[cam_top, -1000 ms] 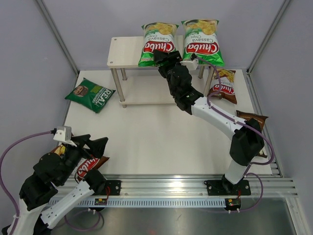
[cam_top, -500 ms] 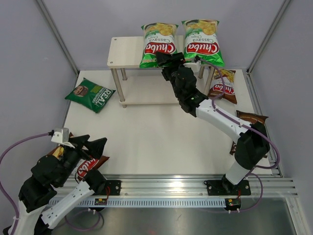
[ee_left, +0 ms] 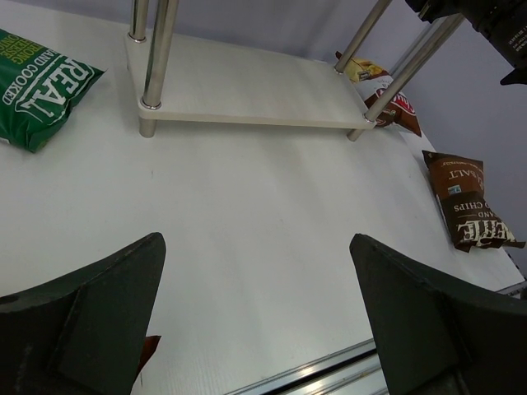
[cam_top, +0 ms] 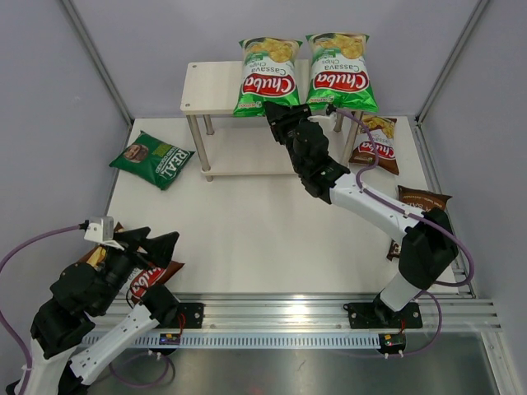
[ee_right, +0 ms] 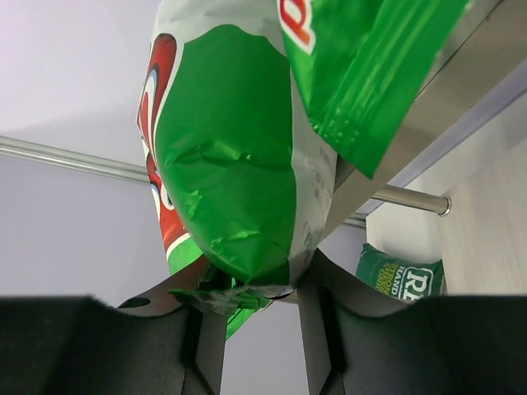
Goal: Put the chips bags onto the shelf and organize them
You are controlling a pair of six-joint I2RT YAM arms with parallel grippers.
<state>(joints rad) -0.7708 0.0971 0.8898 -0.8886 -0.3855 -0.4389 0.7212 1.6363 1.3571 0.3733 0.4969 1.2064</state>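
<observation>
Right end effector (ee_right: 260, 317) clamps green Chuba bag (ee_right: 230, 164) on shelf (cam_top: 206, 82)
Twin bag (cam_top: 340, 72) beside at 3 o'clock; arm drawn toward 6 since earlier; left end effector (ee_left: 255, 247) apart.

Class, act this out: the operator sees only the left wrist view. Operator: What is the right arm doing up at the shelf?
Observer: The right pincer is shut on the lower edge of a bright green bag on the top board.
Operator: Anything else up there?
Observer: A second bright green bag lies beside it, on its right in the top view.
Operator: Any room left?
Observer: The top board's left end is bare.
</observation>
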